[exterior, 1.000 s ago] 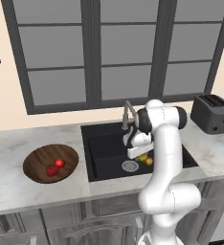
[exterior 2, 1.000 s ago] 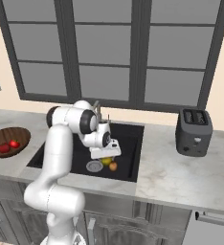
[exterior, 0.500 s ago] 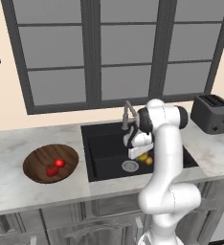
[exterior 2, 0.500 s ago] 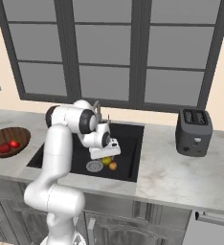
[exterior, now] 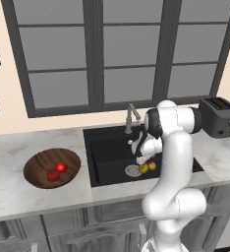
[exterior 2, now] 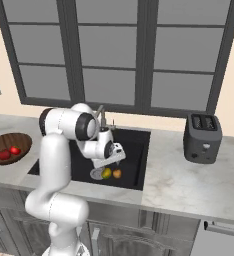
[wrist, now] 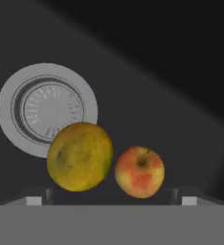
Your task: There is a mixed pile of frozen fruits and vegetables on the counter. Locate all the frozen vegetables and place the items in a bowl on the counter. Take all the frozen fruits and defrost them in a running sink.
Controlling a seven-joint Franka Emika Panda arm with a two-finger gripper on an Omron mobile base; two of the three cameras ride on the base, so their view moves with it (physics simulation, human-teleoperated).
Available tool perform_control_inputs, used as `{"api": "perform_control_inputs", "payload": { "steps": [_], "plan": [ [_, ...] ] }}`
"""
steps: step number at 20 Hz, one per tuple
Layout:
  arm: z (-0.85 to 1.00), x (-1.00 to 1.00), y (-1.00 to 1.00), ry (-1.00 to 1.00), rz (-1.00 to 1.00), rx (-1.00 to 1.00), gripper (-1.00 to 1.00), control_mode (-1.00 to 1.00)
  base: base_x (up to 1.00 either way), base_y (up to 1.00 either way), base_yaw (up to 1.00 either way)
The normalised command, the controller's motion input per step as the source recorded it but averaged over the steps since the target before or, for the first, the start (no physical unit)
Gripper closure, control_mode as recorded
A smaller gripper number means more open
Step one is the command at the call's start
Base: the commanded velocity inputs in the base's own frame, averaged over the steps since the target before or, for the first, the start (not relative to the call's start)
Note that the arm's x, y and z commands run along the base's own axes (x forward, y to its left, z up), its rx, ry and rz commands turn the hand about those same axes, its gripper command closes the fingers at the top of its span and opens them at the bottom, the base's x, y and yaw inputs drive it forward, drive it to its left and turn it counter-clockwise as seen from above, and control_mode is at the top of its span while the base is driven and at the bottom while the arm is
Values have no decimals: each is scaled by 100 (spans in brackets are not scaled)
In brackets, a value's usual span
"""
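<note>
In the hand view, a yellow-green ball (wrist: pixel 79 156) and a smaller orange-red ball (wrist: pixel 139 172), the frozen fruits, lie side by side on the black sink (wrist: pixel 171 95) floor next to the round metal drain (wrist: pixel 47 109). My gripper (wrist: pixel 111 199) is open just above them, with its fingertips (wrist: pixel 35 200) wide apart and holding nothing. From the base, the gripper (exterior: pixel 141 158) reaches down into the sink (exterior: pixel 107 147) over both fruits (exterior: pixel 147 167). Two red frozen vegetables (exterior: pixel 57 171) lie in the wooden bowl (exterior: pixel 36 162) on the counter (exterior: pixel 14 192).
A brushed-metal faucet (exterior: pixel 131 118) stands behind the sink, close to the arm. A dark toaster (exterior 2: pixel 203 137) sits on the counter to the right. The bowl (exterior 2: pixel 11 141) is at the far left in the right base view. Windows line the back wall.
The jaws have spread wide. The yellow-green ball that was at the fingers now rests on the sink floor beside the orange one. The arm has barely moved.
</note>
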Motion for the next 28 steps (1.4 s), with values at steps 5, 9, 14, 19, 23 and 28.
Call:
{"api": "perform_control_inputs", "payload": {
  "steps": [5,9,14,19,23,28],
  "plan": [
    [43,-41,-10,-15,11,0,-100,-100,0,0,0],
    [51,-39,-9,-16,12,0,-100,-100,0,0,0],
    [62,-19,-2,-13,11,0,-100,-100,0,0,0],
    [67,0,-2,-5,6,4,-100,-100,0,0,0],
    [56,-2,-10,3,0,10,-100,-100,0,0,0],
    [50,-14,-6,5,0,8,-100,-100,0,0,0]
  ]
}}
